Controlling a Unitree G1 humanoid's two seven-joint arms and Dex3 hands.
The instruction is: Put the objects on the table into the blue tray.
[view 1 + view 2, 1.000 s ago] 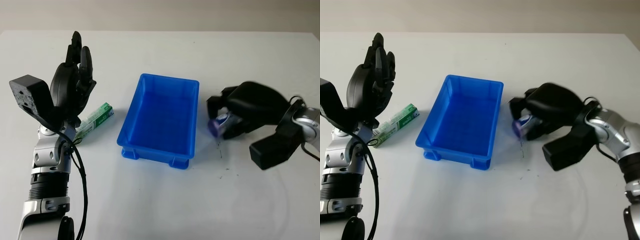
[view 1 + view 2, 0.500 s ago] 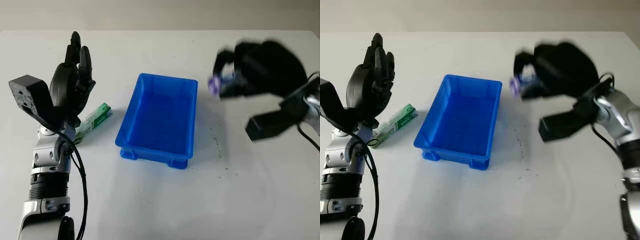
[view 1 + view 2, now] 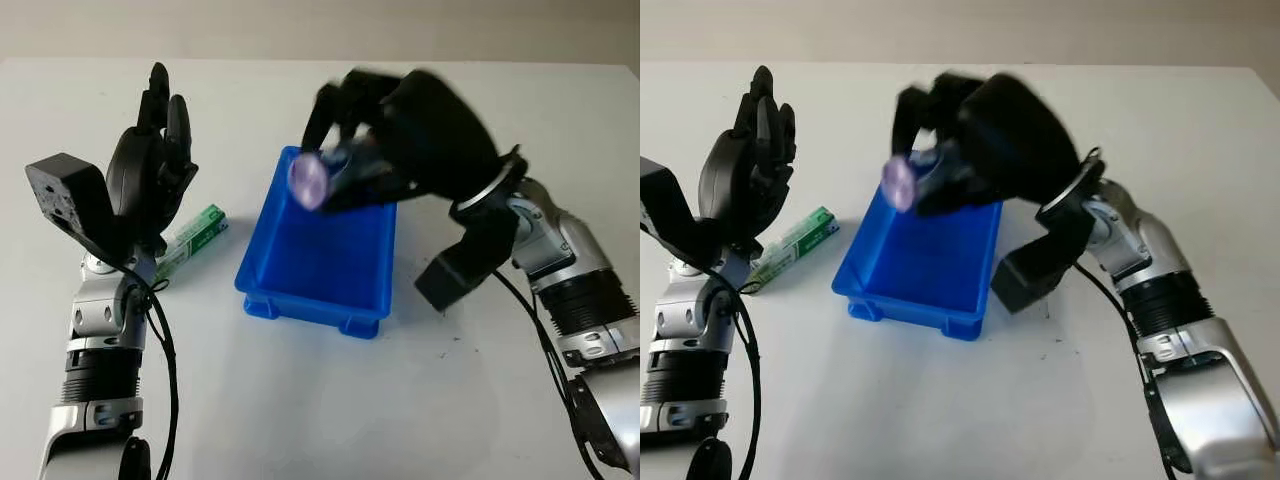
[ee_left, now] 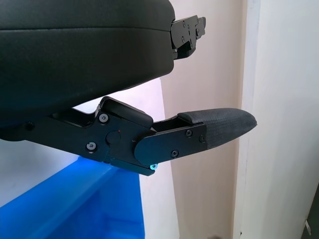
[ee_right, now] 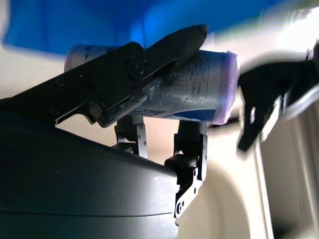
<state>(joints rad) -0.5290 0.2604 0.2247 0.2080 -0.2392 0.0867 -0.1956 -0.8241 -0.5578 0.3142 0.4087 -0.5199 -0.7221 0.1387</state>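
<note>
Right hand point(image 3: 420, 140) around purple-capped, label-printed cylinder point(image 3: 318, 178) above blue tray point(image 3: 330, 262)

The tray point(image 3: 318, 262) is sitting mid-surface point(image 3: 330, 410). The right hand point(image 3: 400, 140) is holding a bottle point(image 3: 318, 178) above the tray's far end. Left of the tray, a box point(image 3: 195, 238) is lying beside the raised open left hand point(image 3: 150, 175).

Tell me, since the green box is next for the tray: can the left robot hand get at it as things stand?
Probably yes. The left robot hand is open, raised right beside the green box, which lies on the table left of the blue tray, with nothing on top of it.
</note>
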